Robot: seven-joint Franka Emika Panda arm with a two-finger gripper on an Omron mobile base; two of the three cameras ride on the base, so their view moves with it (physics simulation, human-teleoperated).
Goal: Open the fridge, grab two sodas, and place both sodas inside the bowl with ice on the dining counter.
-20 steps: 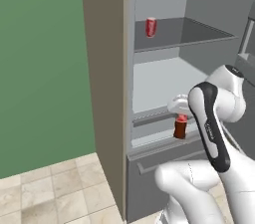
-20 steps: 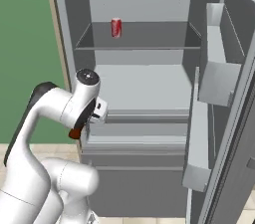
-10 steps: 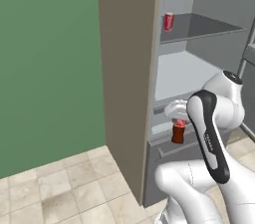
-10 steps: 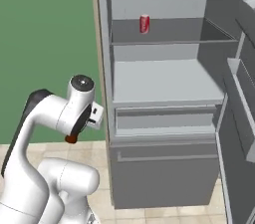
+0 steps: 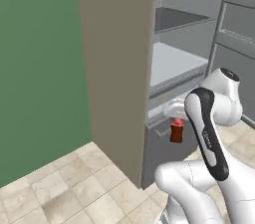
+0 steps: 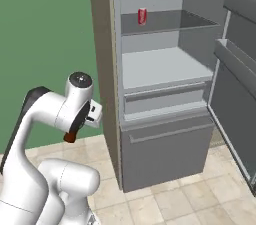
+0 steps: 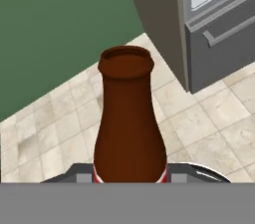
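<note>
Swinging left with the base, the right view now shows more green wall, and the fingers (image 5: 175,124) grip the cola bottle (image 5: 176,131) clear of the open fridge (image 6: 165,84), red can (image 6: 142,16) on its upper shelf.

The brown cola bottle (image 7: 130,123) hangs straight down from the claw, its lower end towards the floor. Beyond it lies pale tiled floor (image 7: 60,123), with a green wall (image 7: 55,24) further off. The fridge (image 7: 214,29) stands up and to the right, its lower drawer shut.
</note>
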